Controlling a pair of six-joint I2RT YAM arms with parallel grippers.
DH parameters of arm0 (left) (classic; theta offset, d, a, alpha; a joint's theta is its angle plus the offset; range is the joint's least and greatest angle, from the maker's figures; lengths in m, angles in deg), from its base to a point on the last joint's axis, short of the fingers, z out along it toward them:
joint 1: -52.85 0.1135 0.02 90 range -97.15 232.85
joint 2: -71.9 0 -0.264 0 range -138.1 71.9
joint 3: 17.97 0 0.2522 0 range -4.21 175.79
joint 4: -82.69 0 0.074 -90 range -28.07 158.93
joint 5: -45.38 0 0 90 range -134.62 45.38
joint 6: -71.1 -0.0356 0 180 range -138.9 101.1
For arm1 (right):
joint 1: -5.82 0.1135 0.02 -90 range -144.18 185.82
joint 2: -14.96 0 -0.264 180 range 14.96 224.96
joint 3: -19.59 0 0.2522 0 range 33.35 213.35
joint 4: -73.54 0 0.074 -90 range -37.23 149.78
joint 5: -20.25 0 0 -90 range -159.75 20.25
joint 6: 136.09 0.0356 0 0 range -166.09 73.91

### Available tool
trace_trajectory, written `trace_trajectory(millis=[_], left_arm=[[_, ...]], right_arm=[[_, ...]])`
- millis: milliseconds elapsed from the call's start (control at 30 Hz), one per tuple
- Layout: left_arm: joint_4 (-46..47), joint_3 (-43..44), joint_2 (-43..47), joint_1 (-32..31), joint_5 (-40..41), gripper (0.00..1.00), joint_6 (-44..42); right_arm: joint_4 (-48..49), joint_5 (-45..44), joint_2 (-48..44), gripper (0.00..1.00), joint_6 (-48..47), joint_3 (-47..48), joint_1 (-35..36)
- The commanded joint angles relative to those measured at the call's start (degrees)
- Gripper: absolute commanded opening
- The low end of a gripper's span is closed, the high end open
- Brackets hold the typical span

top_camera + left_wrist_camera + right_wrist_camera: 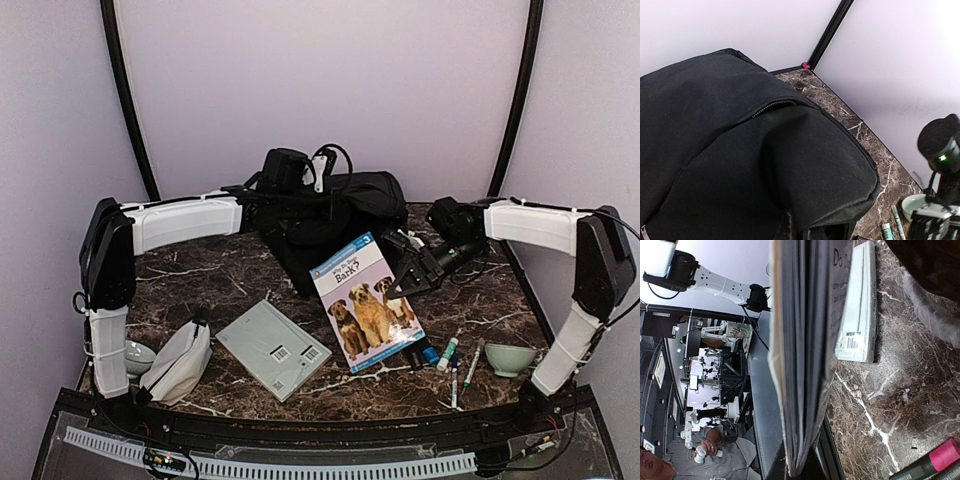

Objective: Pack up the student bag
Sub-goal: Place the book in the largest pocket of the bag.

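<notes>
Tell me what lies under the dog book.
The dog book, held at its edge by the right gripper, has marble table showing around it. A blue-capped marker pokes out beneath its lower right corner; the rest beneath is covered.

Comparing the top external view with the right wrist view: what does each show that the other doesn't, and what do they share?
Only top external: the student bag in full outline, the white-grey pouch, a bowl at each near corner, and the dogs on the book cover.
Only right wrist: the book's page edges seen edge-on and close up, and a person in a striped shirt in the room beyond the table.
Both: the book, the flat grey box with barcode stickers, and the marble table.
</notes>
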Motion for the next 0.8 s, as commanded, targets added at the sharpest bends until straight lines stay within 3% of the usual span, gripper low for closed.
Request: trace_trajectory(millis=[0,167,333,600,767], left_arm=[[6.8,0.1,4.2,-1.9,-0.4,0.00,1.6],[7.1,-0.8,4.3,-2.8,0.1,0.00,1.6],[6.4,-1.3,4.8,-3.2,0.0,0.00,1.0],[6.3,-2.6,5.0,-3.4,-0.5,0.00,0.9],[5.0,-2.3,5.0,-4.0,-0.8,0.00,-0.7]], right_arm=[[1.8,3.2,5.4,0.00,1.7,5.2,1.2],[2.2,1.5,11.4,0.00,4.5,10.9,1.0],[14.6,-2.4,10.9,0.00,17.0,6.1,-1.3],[16.1,-1.8,11.4,0.00,18.4,5.8,-3.2],[23.0,-2.2,11.7,0.00,24.9,3.2,-5.5]])
